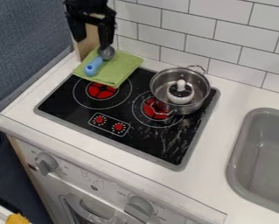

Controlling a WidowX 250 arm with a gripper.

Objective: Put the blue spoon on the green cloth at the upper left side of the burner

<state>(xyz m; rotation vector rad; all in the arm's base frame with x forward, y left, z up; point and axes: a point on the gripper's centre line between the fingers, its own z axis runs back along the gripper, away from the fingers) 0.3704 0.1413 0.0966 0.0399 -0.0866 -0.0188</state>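
Note:
The gripper (pixel 92 38) hangs at the upper left, above the cloth, its two fingers spread apart with nothing between them. Below it a spoon with a blue handle (pixel 93 67) and a grey metal bowl lies on the folded green cloth (pixel 117 70). The spoon's bowl is toward the wall, the handle toward the burners. The cloth covers the upper left corner of the black stove top (pixel 77 109), close to the left burner (pixel 102 90).
A metal pot (pixel 193 105) with a white and black object (pixel 180 93) inside stands over the right burner. A grey sink (pixel 241 153) is at the right. Behind the stove rises the tiled wall (pixel 165 41), with a wooden board (pixel 88 43) at the left.

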